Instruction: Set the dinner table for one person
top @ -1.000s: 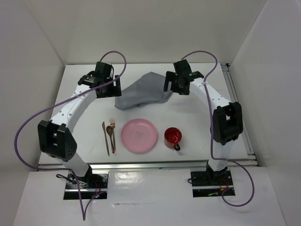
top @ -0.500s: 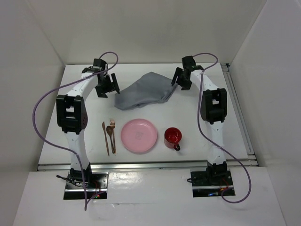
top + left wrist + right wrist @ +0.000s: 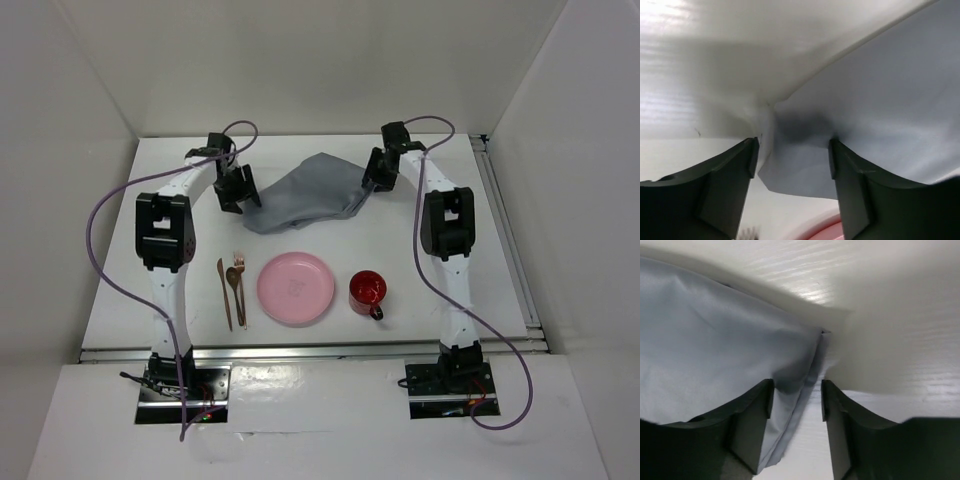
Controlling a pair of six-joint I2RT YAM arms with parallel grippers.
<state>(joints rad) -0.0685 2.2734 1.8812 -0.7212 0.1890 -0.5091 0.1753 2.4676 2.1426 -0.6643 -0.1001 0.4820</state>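
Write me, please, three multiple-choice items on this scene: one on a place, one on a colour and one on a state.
1. In the top view, where does the red mug stand relative to the pink plate?
A) left of it
B) right of it
C) on it

2. What colour is the cloth at the far side of the table?
A) grey
B) green
C) yellow

3. How do the fingers of the right gripper stand?
A) shut on the mug
B) shut on a fork
C) apart, astride the cloth's edge

Answers: 1 B, the mug sits just right of the plate. 2 A, every view shows grey fabric. 3 C, the right wrist view shows a gap between them with the cloth's edge in it.
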